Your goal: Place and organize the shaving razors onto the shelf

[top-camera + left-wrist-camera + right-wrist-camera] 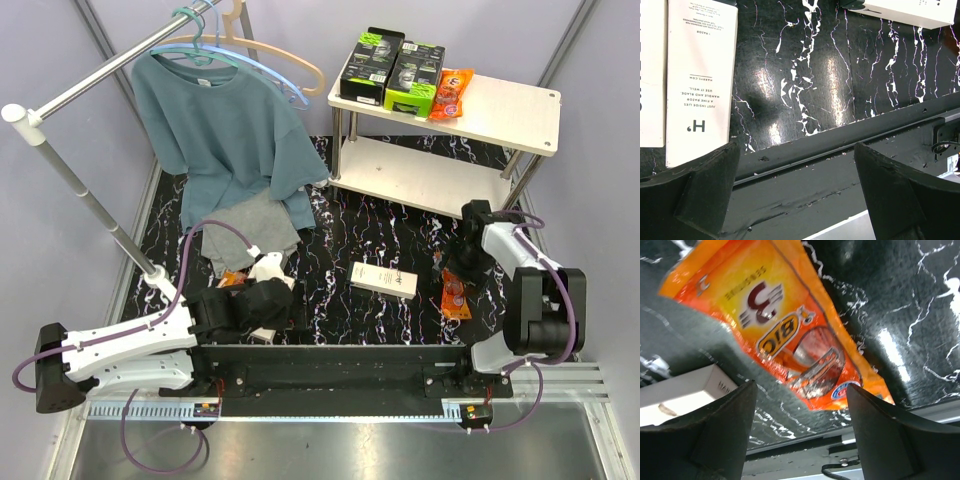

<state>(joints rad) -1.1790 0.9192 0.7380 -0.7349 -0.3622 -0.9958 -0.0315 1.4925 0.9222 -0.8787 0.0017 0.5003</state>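
Observation:
The shelf stands at the back right. Its top board holds two black-and-lime razor boxes and an orange blister pack. On the black mat lie a white Harry's box and a second orange blister pack. My right gripper is open just above that pack, which shows between the fingers in the right wrist view; right gripper. My left gripper is open and empty near the mat's front edge; left gripper. Two white Harry's boxes lie to its left.
A clothes rail with hangers and a teal shirt fills the back left. A folded grey cloth lies on the mat, with another orange pack beside it. The black base rail runs along the mat's near edge.

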